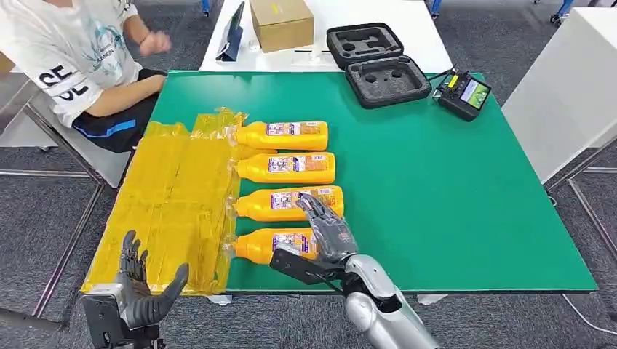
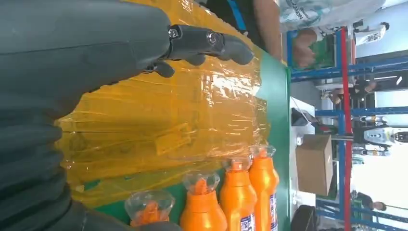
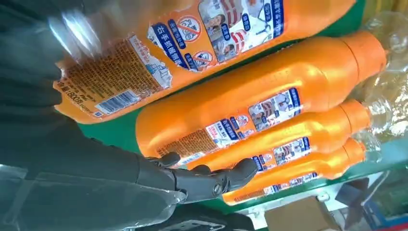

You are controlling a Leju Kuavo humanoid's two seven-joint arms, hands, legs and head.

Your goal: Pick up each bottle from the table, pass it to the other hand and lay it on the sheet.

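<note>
Four orange bottles lie side by side on the green table (image 1: 451, 189), their clear caps toward the yellow sheet (image 1: 167, 196). From far to near they are bottle one (image 1: 287, 135), bottle two (image 1: 291, 167), bottle three (image 1: 280, 203) and bottle four (image 1: 273, 243). My right hand (image 1: 325, 229) hovers over the base end of the nearest bottle (image 3: 192, 38), fingers (image 3: 211, 180) stretched toward the third bottle (image 3: 269, 91), gripping nothing. My left hand (image 1: 138, 287) is off the table's front left corner, fingers spread and empty. Its fingers (image 2: 207, 41) reach over the sheet (image 2: 168, 120).
A person (image 1: 80, 65) sits at the table's far left corner. A black foam case (image 1: 378, 65) and a handheld controller (image 1: 466, 93) lie at the back right. A cardboard box (image 1: 282, 22) stands on the white table behind. A white cabinet (image 1: 567, 94) is to the right.
</note>
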